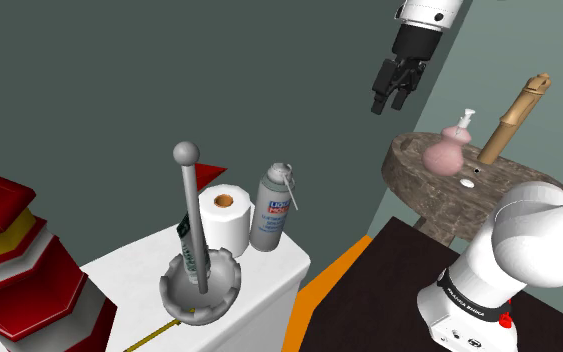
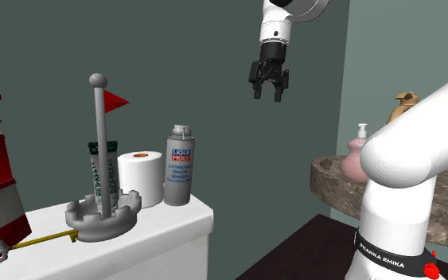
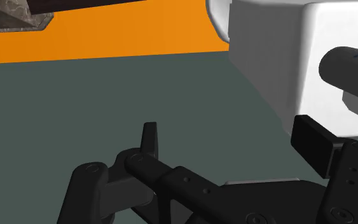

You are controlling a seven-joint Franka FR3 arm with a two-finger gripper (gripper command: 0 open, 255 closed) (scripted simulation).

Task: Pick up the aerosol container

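Gripper (image 1: pixel 389 103) hangs open and empty. The aerosol can (image 1: pixel 271 210) stands well below it on the white bench (image 1: pixel 269 275), just beside a toilet roll (image 1: pixel 224 217). A sloppy descent could topple it.

the grey aerosol can (image 1: pixel 272 207) (image 2: pixel 178 165) with a blue-and-white label stands upright on a white counter beside a paper roll.

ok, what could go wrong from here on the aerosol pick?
1. The aerosol can stands close beside the paper roll; a finger descending on that side may hit the roll.
2. The can is tall and near the edge of the white top; a glancing touch from the open end effector, now high above, could tip it off.
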